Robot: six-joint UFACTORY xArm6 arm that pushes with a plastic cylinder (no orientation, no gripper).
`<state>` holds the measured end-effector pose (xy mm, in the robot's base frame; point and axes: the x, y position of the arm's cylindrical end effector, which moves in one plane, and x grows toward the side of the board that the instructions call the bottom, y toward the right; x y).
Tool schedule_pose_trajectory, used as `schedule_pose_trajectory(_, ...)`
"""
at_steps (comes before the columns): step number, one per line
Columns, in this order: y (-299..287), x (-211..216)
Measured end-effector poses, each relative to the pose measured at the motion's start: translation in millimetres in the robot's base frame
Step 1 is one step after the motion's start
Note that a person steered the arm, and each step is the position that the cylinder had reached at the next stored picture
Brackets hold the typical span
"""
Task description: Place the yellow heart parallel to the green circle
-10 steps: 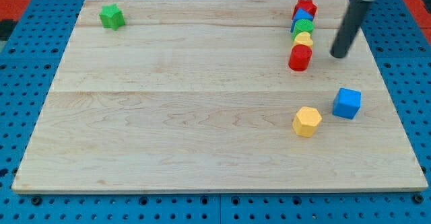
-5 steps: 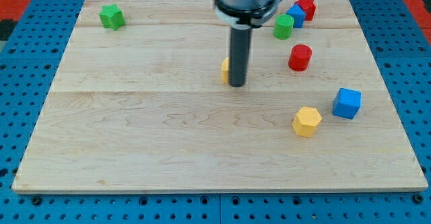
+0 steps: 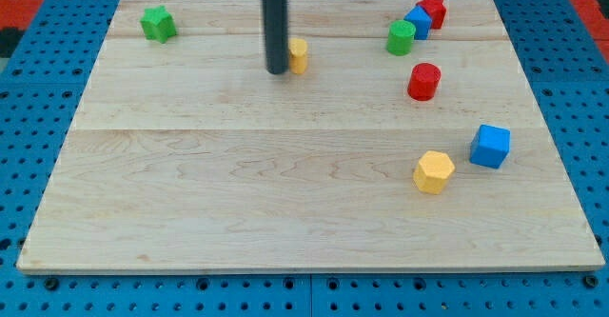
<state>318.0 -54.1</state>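
The yellow heart (image 3: 299,55) lies on the wooden board (image 3: 238,165) near the view's top centre, partly hidden by my rod. My tip (image 3: 277,70) rests on the board, touching the heart's left side. The green circle (image 3: 401,38) sits to the right near the top, about level with the heart and well apart from it.
Next to the green circle are a blue block (image 3: 418,21) and a red block (image 3: 433,10). A red cylinder (image 3: 423,81) lies below them. A blue cube (image 3: 491,146) and a yellow hexagon (image 3: 434,171) sit at the lower right. A green star (image 3: 157,23) is at the top left.
The rod has moved left and up across the board. The yellow heart has shifted from mid-board up to the top centre, now on the rod's right side.
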Motion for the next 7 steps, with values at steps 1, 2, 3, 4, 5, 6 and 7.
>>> schedule_pose_trajectory(1,23,-11)
schedule_pose_trajectory(2,5,-17)
schedule_pose_trajectory(3,-5,-18)
schedule_pose_trajectory(4,0,38)
schedule_pose_trajectory(5,52,31)
schedule_pose_trajectory(6,65,11)
schedule_pose_trajectory(7,30,-38)
